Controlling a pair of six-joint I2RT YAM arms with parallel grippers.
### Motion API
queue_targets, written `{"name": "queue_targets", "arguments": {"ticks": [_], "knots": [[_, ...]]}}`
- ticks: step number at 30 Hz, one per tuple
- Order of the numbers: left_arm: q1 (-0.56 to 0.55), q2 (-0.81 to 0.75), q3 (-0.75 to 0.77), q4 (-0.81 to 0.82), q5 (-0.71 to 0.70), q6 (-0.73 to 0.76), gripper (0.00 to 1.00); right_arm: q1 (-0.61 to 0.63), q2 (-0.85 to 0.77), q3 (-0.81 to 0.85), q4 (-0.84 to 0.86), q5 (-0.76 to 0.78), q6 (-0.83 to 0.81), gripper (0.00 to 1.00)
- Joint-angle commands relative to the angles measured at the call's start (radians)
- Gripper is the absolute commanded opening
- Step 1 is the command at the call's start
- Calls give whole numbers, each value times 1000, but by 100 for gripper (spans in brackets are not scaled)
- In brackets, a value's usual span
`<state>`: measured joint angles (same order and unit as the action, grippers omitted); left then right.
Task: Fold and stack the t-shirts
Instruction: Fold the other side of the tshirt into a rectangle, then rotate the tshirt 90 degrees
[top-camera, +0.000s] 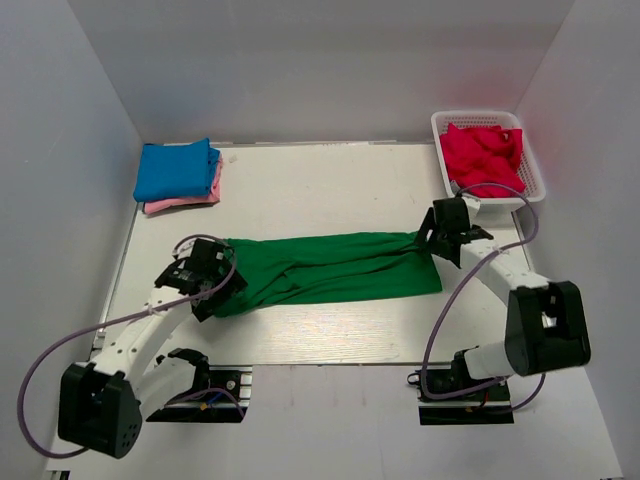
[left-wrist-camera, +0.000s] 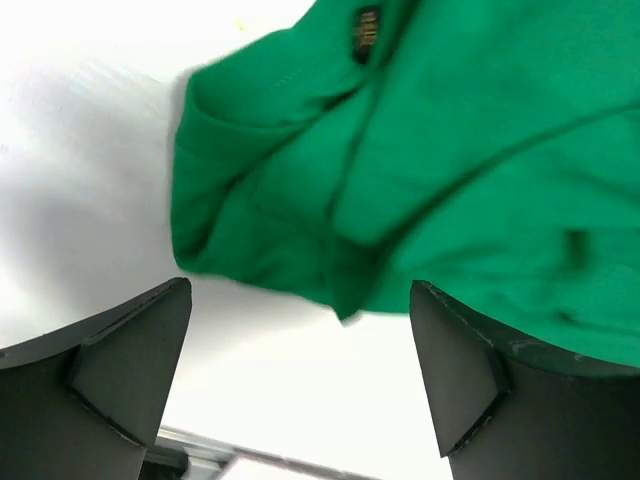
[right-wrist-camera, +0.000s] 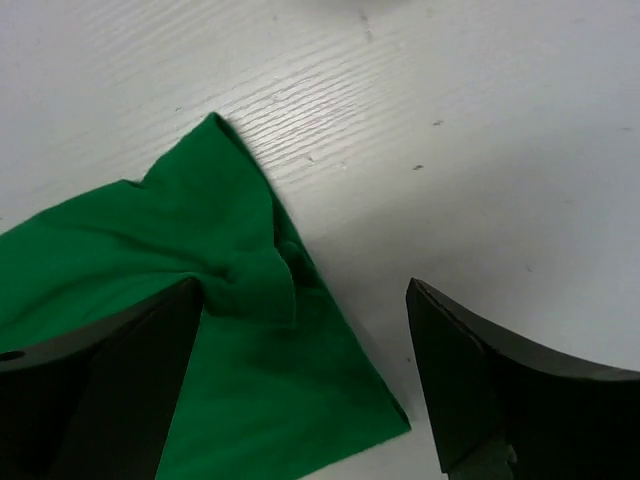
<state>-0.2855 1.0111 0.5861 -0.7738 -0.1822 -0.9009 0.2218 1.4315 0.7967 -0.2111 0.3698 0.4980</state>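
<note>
Left pincer and right pincer are spread wide, nothing gripped. Green t-shirt is laid out between them, one end at each.

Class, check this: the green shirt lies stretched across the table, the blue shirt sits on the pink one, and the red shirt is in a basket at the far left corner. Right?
One point is wrong: the basket with the red shirt stands at the far right corner, not the left, as the top external view shows. The rest stands.
</note>
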Motion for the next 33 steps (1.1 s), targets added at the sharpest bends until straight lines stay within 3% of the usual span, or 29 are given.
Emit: {"name": "queue_targets", "arguments": {"ticks": [1, 5, 10, 17, 23, 26, 29, 30, 32, 33], "knots": [[-4, -80, 116, -96, 4, -55, 100, -10, -123, 13, -80, 113, 62, 90], [-4, -62, 228, -13, -1, 5, 100, 4, -238, 7, 19, -90, -25, 90], [-4, 206, 273, 232, 122, 75, 100, 28, -155, 47, 142, -406, -105, 90], [-4, 552, 396, 225, 98, 99, 100, 54, 121, 124, 112, -491, -102, 90], [19, 826, 519, 223, 7, 76, 100, 47, 141, -19, 73, -422, 2, 90], [10, 1057, 748, 162, -14, 104, 100, 56, 142, -103, 65, -532, 25, 90], [9, 1263, 1109, 84, 9, 167, 100, 144, 95, -194, 98, -618, 40, 90], [9, 1429, 1381, 47, 22, 178, 100, 152, 69, -206, 82, -615, 34, 90], [0, 1619, 1715, -39, 123, 230, 100, 278, 23, -234, 39, -637, 28, 90], [0, 1706, 1996, -22, 169, 231, 100, 319, 18, -244, 50, -682, 21, 90]]}}
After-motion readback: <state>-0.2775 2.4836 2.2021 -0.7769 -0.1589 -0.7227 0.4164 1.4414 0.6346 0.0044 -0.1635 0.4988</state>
